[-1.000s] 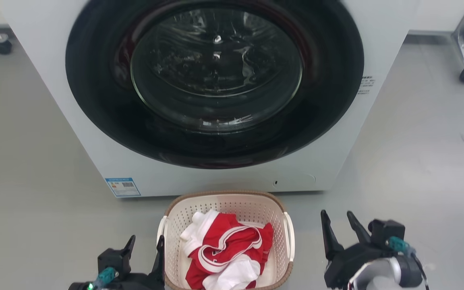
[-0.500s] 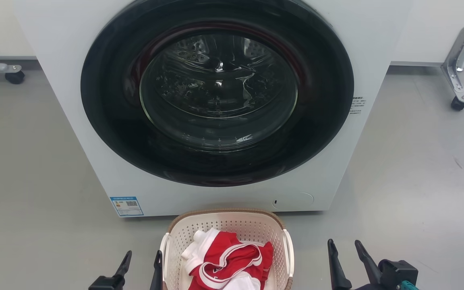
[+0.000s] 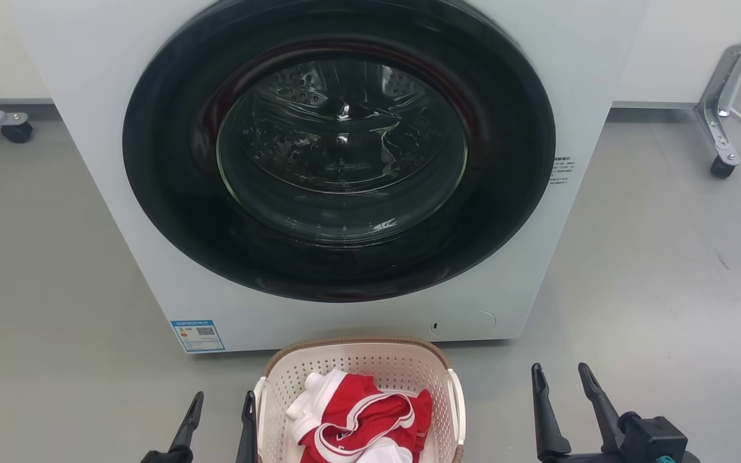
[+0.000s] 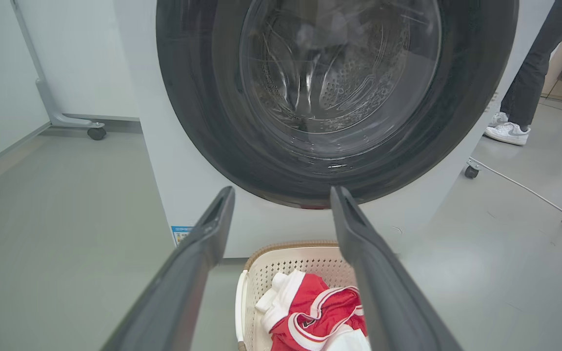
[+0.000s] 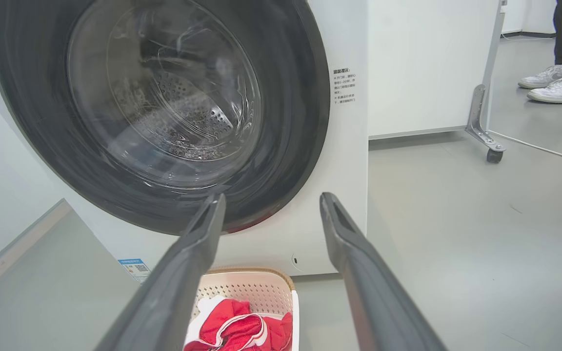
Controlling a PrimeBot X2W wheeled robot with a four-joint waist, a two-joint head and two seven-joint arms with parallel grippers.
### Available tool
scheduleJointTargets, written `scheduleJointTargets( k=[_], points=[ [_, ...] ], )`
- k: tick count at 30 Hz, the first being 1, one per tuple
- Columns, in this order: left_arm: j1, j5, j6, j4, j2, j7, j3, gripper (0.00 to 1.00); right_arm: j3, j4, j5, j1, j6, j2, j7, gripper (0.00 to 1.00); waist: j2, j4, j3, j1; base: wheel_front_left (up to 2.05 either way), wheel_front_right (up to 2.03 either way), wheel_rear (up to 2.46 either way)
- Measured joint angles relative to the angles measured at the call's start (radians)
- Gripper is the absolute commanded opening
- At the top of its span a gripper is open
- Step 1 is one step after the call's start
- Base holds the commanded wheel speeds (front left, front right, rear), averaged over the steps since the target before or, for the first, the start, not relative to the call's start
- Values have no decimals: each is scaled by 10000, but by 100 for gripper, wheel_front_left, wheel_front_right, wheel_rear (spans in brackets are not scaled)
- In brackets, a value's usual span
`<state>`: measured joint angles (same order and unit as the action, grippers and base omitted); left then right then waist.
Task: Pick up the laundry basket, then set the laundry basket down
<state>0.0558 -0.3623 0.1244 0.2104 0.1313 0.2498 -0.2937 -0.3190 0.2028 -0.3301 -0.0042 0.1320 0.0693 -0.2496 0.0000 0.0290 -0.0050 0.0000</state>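
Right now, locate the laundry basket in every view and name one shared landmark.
Head view: laundry basket at bottom centre, before the washing machine.
Left wrist view: basket at lower centre, cut by the bottom edge.
Right wrist view: basket at bottom edge, left of centre.
Shared landmark: the blue label on the machine's front, left of the basket.

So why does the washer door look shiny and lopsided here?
Head view: sharp, with bright glints on the door glass. Left wrist view: the wide lens slants the washing machine edges, and the near jaws look soft. Right wrist view: same slanting, streaky reflections.
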Motion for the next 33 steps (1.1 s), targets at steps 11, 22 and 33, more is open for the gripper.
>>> scheduleJointTargets(
  k=[11, 22, 33],
  points=[
    [360, 512, 0, -587, -92, 0, 332, 100, 196, -654, 520, 359, 0, -82, -21, 100, 0, 16, -52, 0, 0, 0, 0],
    [401, 746, 0, -951, -163, 0, 487, 100, 268, -989, 775, 387, 0, -132, -27, 100, 0, 19, 9, 0, 0, 0, 0],
    [515, 826, 0, -1154, -222, 0, 593, 100, 337, -1087, 844, 407, 0, -157, -27, 100, 0, 27, 61, 0, 0, 0, 0]
  ],
)
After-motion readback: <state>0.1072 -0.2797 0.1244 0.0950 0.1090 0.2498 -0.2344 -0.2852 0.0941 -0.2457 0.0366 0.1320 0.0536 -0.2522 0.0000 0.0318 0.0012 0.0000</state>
